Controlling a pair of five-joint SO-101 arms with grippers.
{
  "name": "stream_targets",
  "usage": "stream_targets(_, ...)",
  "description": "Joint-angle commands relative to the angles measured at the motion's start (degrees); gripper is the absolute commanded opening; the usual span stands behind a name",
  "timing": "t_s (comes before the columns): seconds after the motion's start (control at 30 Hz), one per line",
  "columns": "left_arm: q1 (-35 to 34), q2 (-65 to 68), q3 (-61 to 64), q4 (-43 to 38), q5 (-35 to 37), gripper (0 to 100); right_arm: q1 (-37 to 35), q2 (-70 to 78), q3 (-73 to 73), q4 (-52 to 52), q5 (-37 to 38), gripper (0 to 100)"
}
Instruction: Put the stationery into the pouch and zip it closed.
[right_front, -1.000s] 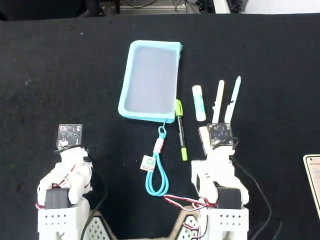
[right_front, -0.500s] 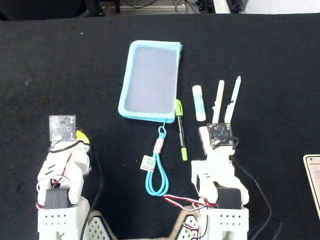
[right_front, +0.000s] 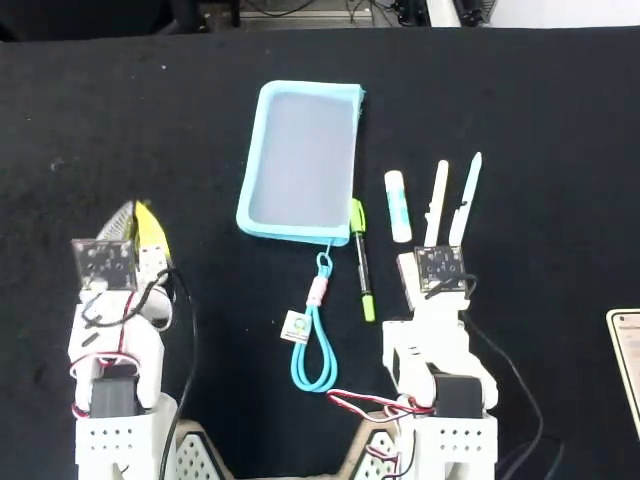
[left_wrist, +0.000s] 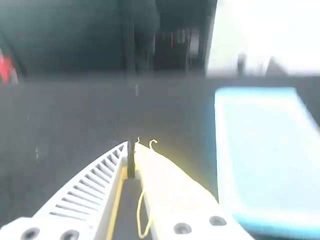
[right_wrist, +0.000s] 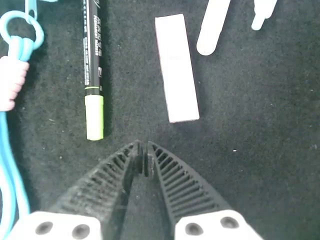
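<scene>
Beneath pouch (right_front: 300, 160), black tabletop (right_front: 560, 100); dim room (left_wrist: 150, 40)

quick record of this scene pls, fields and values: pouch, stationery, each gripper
pouch: lying flat, strap trailing toward the arms
stationery: green-and-black pen, white stick and two white pens, all outside the pouch, lined up along one side of it
left gripper: shut, holding nothing
right gripper: shut, holding nothing, short of the white stick
</scene>
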Motion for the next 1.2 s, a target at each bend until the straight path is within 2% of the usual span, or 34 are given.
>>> stream_targets(0.0,0.22,-0.35,1.27,-10.37,0.35,3,0.7,-5.58,-0.04,0.44,0.35,1.2)
stream_targets(0.07,-0.04,-0.26,1.27,-8.7,0.62,3,0.7,-5.58,-0.04,0.44,0.35,1.2)
stream_targets(0.33,0.4,-0.26,1.27,7.38,0.7,3,0.7,-5.58,-0.04,0.26,0.09,1.5)
stream_targets(0.4,0.48,-0.26,1.27,8.44,0.7,3,0.7,-5.58,-0.04,-0.79,0.35,1.5)
stream_targets(0.73,0.48,-0.26,1.27,10.29,0.7,3,-0.09,-5.58,-0.04,-19.16,0.88,1.5)
stream_targets(0.8,0.48,-0.26,1.27,10.29,0.7,3,-0.44,-5.58,-0.13,-21.45,5.19,1.5)
stream_targets(1.0,0.48,-0.26,1.27,10.29,0.7,3,-0.26,-5.58,-6.29,-23.3,26.55,1.5)
stream_targets(1.07,0.48,-0.26,1.27,10.29,0.7,3,-0.26,-5.58,-11.3,-23.3,27.52,1.5)
stream_targets(1.17,0.48,-0.26,1.27,10.29,0.7,3,-1.05,-5.58,-18.15,-23.3,24.7,1.5)
